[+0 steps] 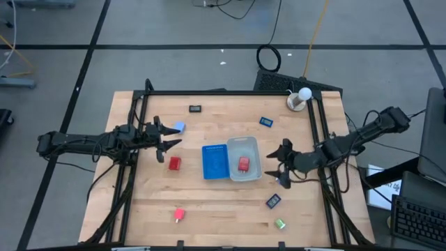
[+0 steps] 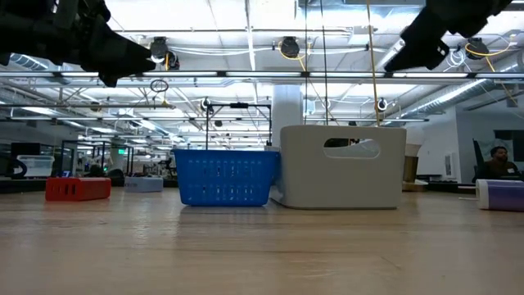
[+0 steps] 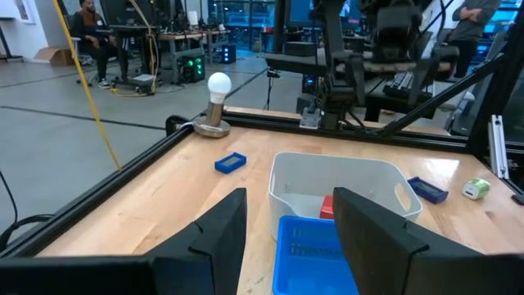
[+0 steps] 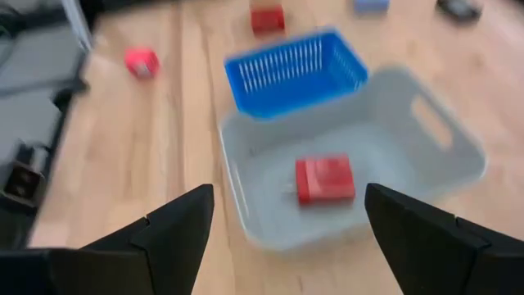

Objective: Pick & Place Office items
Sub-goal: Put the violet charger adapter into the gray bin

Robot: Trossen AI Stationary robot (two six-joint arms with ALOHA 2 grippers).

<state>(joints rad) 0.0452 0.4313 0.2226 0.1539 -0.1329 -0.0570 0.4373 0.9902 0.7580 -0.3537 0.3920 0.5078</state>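
Note:
My left gripper [image 1: 169,135] hangs open and empty above the table's left part, between a pale blue block [image 1: 179,127] and a red block [image 1: 174,163]. My right gripper [image 1: 279,164] hangs open and empty just right of the clear tray [image 1: 252,143]. A red block [image 4: 325,179] lies on that tray's floor. Loose on the table lie a black flat rectangle [image 1: 196,109], two dark blue ones [image 1: 266,121] [image 1: 273,201], a small red block [image 1: 179,215] and a green block [image 1: 279,224].
The blue ribbed tray [image 1: 215,161] stands against the clear tray's left side, mid-table. A white light bulb on a base [image 1: 300,97] stands at the far right corner. Black frame rails [image 1: 132,174] run along the table's left and right sides. Bare wood lies at the near middle.

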